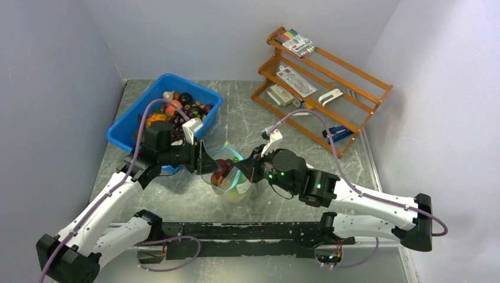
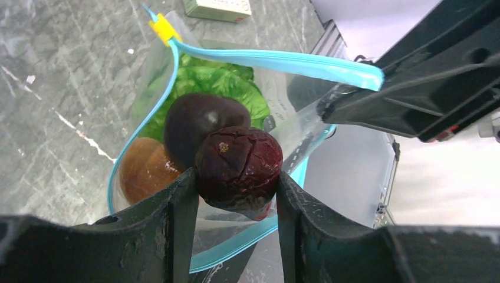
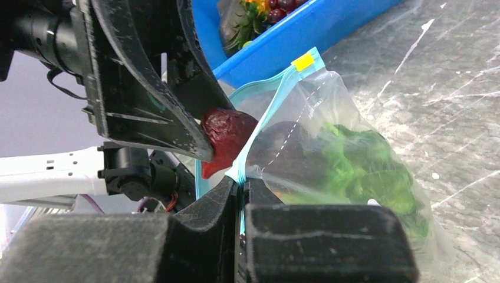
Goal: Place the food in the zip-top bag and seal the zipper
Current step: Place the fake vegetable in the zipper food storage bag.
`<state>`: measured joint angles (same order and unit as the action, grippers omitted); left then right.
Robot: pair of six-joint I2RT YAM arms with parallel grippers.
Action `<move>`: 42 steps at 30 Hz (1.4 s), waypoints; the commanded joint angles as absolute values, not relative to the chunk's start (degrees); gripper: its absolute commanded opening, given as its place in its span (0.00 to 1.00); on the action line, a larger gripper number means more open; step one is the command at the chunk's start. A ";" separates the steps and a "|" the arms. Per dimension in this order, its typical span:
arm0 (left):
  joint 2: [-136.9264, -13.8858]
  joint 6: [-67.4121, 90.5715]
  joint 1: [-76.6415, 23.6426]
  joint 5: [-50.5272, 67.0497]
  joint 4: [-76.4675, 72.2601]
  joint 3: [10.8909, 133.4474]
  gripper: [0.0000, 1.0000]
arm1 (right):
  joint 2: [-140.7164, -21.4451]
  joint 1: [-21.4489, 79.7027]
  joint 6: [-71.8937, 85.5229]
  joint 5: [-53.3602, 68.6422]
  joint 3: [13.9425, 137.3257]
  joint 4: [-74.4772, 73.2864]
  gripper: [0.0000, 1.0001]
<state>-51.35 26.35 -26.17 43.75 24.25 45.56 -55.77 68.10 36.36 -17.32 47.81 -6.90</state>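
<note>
Clear plastic, the zip-top bag (image 1: 233,180) stands between the arms from above, near the blue bin (image 1: 121,134) of food. Left wrist: the left gripper (image 2: 236,186) pinches a dark red fruit (image 2: 239,162) at the open mouth, with lettuce (image 2: 221,82) and a dark avocado (image 2: 191,118) already inside. Right wrist: the right gripper (image 3: 242,186) is pressed together on the bag's rim; the zipper (image 3: 265,112) is not yet sealed.

Clear, crinkly thin plastic on the zip-top bag (image 3: 330,118), zipper (image 2: 277,62) smooth and glossy. The dark red fruit (image 2: 239,168) is wrinkled, dull-skinned. Grey table (image 1: 247,118) scuffed and marbled, blue bin (image 1: 121,137) shiny rigid plastic.
</note>
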 commanded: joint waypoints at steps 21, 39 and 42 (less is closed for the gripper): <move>-52.25 28.27 -33.74 31.42 28.11 46.46 0.71 | -57.78 67.92 27.11 -14.71 50.30 -1.14 0.00; -42.94 15.45 -33.75 23.70 36.36 55.88 0.74 | -60.95 64.19 6.50 4.05 57.04 -11.73 0.00; -40.22 10.97 -33.70 23.01 37.71 56.65 0.74 | -61.14 63.54 5.11 11.55 57.83 -13.17 0.00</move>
